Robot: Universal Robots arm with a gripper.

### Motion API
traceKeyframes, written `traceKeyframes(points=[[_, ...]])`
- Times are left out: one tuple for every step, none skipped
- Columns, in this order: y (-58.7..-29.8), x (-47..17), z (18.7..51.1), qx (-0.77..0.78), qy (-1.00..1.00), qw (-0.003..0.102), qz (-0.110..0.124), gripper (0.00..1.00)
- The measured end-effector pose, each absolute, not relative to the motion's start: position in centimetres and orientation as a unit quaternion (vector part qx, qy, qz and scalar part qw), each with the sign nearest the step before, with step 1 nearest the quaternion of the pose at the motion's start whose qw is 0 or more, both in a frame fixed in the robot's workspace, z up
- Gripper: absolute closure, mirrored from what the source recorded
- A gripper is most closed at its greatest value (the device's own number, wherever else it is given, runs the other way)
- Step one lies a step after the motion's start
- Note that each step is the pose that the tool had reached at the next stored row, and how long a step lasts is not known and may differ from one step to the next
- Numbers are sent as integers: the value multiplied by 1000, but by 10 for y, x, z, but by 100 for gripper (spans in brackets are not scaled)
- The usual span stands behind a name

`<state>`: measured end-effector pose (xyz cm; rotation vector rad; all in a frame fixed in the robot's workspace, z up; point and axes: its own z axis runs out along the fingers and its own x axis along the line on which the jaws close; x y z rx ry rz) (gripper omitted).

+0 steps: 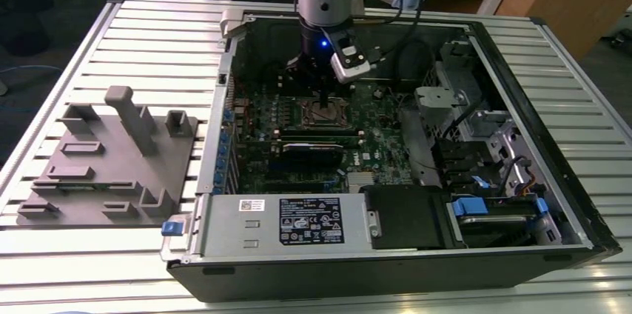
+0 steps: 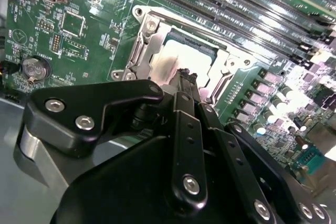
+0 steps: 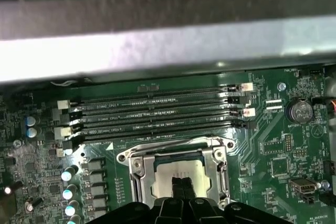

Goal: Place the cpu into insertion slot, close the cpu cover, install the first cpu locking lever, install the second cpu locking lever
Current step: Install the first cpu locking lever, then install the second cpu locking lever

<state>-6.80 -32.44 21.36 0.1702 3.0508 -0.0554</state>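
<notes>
My gripper [image 1: 321, 97] reaches down into the open computer case, right over the insertion slot [image 1: 324, 112] on the green motherboard [image 1: 371, 151]. In both wrist views the cpu [image 3: 167, 174] [image 2: 169, 66] lies in the slot, its pale silver top showing. The cpu cover [image 3: 137, 170] [image 2: 151, 41], a metal frame, lies flat around the chip. The fingertips [image 3: 177, 186] [image 2: 184, 75] are shut together, with nothing between them. They stand at the chip's top surface near its middle; I cannot tell whether they touch it.
Long black memory slots [image 3: 157, 114] run just beyond the socket. A row of capacitors [image 3: 68, 182] and a coin battery [image 3: 298, 109] flank it. The case walls [image 1: 229, 84] and power supply [image 1: 296, 221] hem in the board. A grey fixture [image 1: 109, 166] sits at the exterior view's left.
</notes>
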Motion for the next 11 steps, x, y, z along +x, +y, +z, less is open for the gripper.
traceKeyframes(points=[[-324,-68,214,56,997,43,-18,89],[-325,-68,214,56,997,43,-18,89],[-325,-68,215,56,997,43,-18,89],[-325,-68,216,56,997,43,-18,89],[-325,-68,216,56,997,43,-18,89],[-325,-68,217,56,997,43,-18,89],[-325,-68,217,56,997,43,-18,89],[-325,-68,217,56,997,43,-18,89],[-326,-68,217,56,997,43,-18,89],[-326,-68,217,56,997,43,-18,89],[-334,-68,217,56,997,43,-18,89]])
